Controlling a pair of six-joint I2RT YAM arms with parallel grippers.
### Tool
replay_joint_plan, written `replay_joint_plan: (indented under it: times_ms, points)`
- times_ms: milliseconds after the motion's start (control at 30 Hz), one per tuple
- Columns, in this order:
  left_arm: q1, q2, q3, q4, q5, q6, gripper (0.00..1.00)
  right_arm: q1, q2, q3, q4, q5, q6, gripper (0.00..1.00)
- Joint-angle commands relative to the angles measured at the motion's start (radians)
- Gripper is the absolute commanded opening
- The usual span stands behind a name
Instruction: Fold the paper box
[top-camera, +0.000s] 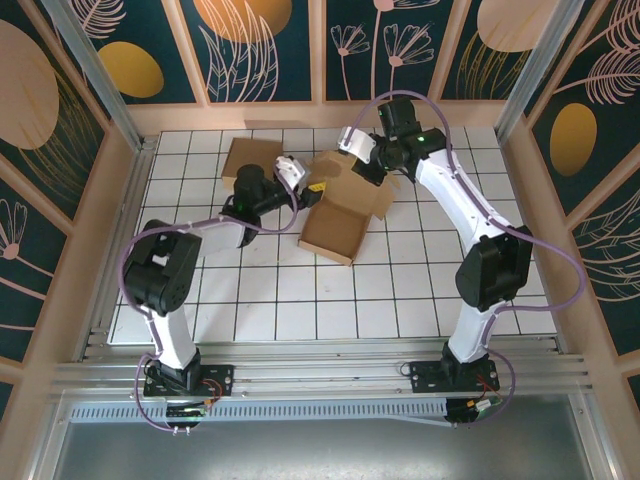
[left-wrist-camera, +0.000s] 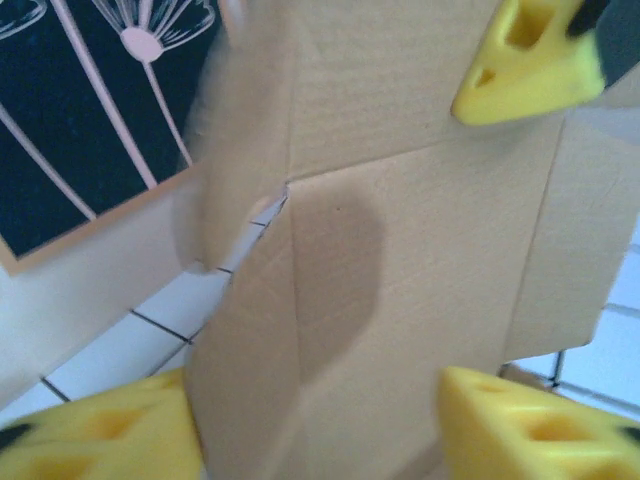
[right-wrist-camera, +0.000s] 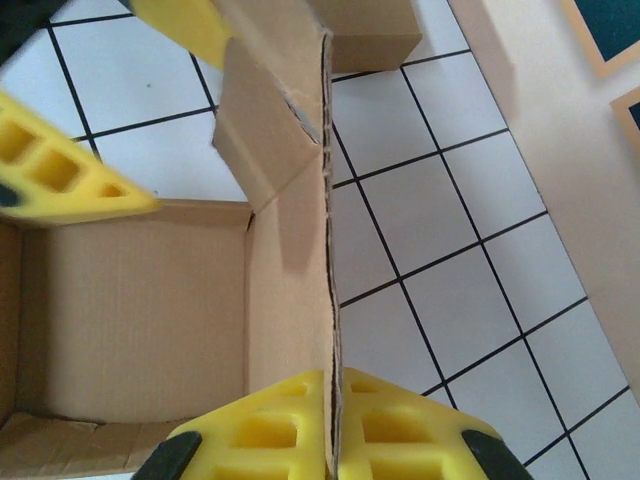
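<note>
Wide white tabletop (top-camera: 300, 320), and in the middle of its far half sits the paper box (top-camera: 340, 225). I'd call it roughly half built. The base tray lies flat with low walls standing, but the far flaps splay loose and nothing reads as tucked or closed. Left to do, by my reckoning: square up the walls, fold the loose flaps in, close the lid.

A closed cardboard box (top-camera: 250, 158) lies to the box's left near the back wall, out of the action.

Both arms are working the box's far end. The right pincer (right-wrist-camera: 330, 400) is pressed together on the far edge of the raised lid panel, pinching the cardboard. The left pincer (left-wrist-camera: 320, 430) stands spread, with a panel running between its fingers and not clamped, as far as I can tell.

Now the views. The top camera gives the layout of both boxes and converging arms, but the grips themselves are too small to read there. The right wrist camera shows the pinch plainly, plus the tray's inside floor and a small corner tab folded outward. The left wrist camera sits close on the panel's crease lines, blurred at the left edge, and shows the gap between its own fingers.
</note>
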Motion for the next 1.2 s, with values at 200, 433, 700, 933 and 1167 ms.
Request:
replay_joint_plan:
  times_ms: [200, 433, 700, 933, 1167]
  points:
    - [0.079, -0.266, 0.064, -0.499, -0.201, -0.398, 0.57, 0.031, 0.059, 0.106, -0.150, -0.019, -0.054, 0.03]
    - [0.185, -0.023, 0.338, -0.849, -0.079, -0.518, 0.12, 0.052, 0.082, 0.133, -0.150, 0.007, -0.048, 0.02]
    - [0.185, 0.118, 0.392, -0.813, 0.206, -0.649, 0.08, 0.080, 0.065, 0.088, -0.119, 0.084, -0.052, 0.02]
    - [0.161, 0.187, 0.401, -0.834, 0.249, -0.639, 0.07, 0.092, 0.077, 0.092, -0.107, 0.091, -0.051, 0.02]
    - [0.105, 0.190, 0.389, -0.786, 0.297, -0.661, 0.06, 0.096, 0.080, 0.093, -0.104, 0.099, -0.046, 0.02]
